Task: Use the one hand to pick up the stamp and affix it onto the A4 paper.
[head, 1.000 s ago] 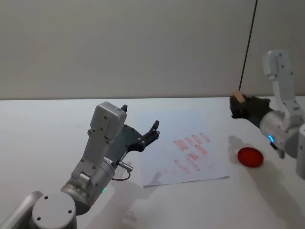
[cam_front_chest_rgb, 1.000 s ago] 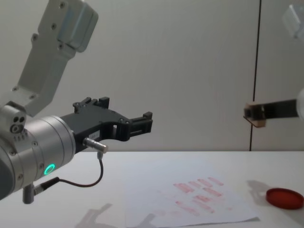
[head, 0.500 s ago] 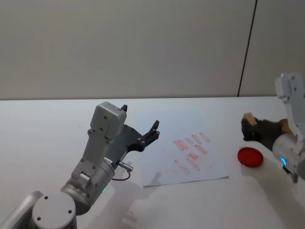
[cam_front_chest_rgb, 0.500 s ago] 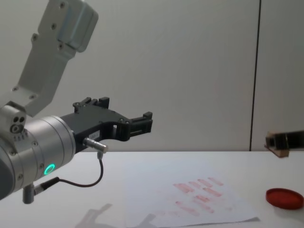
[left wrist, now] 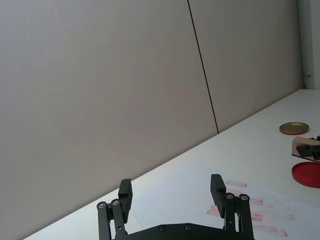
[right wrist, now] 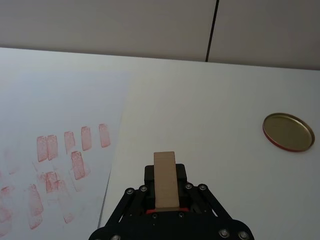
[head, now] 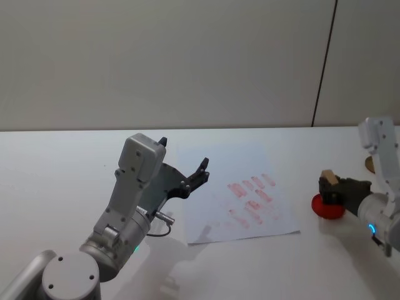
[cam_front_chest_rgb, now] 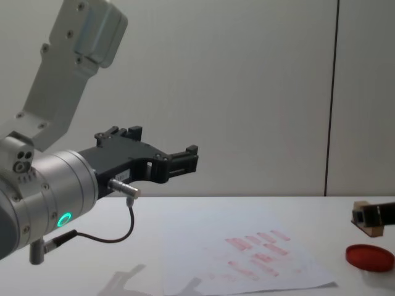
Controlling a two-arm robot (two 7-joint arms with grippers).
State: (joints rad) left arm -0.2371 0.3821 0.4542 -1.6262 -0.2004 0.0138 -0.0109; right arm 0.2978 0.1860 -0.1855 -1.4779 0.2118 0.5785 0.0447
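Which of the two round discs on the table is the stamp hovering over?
The red disc, right of the paper. The right gripper holds the stamp above it; the gold disc lies apart.

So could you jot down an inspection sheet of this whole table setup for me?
Surface: white table, bare apart from the items below.
Job's things: A4 paper lies flat, bearing red prints; stamp is held just above the red ink pad.
Clutter: a gold lid lies on the table, apart from the paper.
Grippers: right gripper is shut on the stamp over the ink pad; left gripper is raised beside the paper, jaws open and empty.
Cables: a black cable loops under the left wrist.
Surroundings: plain grey wall with a dark vertical seam.
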